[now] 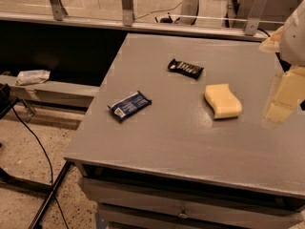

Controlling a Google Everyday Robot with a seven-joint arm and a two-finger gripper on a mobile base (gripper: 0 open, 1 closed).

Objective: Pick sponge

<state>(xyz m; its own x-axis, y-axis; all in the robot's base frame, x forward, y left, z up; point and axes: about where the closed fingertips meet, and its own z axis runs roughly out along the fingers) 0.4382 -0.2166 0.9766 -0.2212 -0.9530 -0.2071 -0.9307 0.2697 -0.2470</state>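
Observation:
The sponge (pixel 222 100) is a pale yellow, thick foam block with rounded corners. It lies flat on the grey table (pixel 157 137), right of centre. My gripper (pixel 285 95) hangs at the right edge of the view, on the white arm, its pale yellow fingers (pixel 286 97) pointing down. It is to the right of the sponge, apart from it, and above the table surface. Nothing shows between the fingers.
A blue packet (pixel 129 105) lies on the table left of the sponge. A black packet (pixel 185 68) lies behind it, toward the far edge. A glass rail with metal posts (pixel 127 4) runs behind the table. A cable (pixel 35 137) lies on the floor at left.

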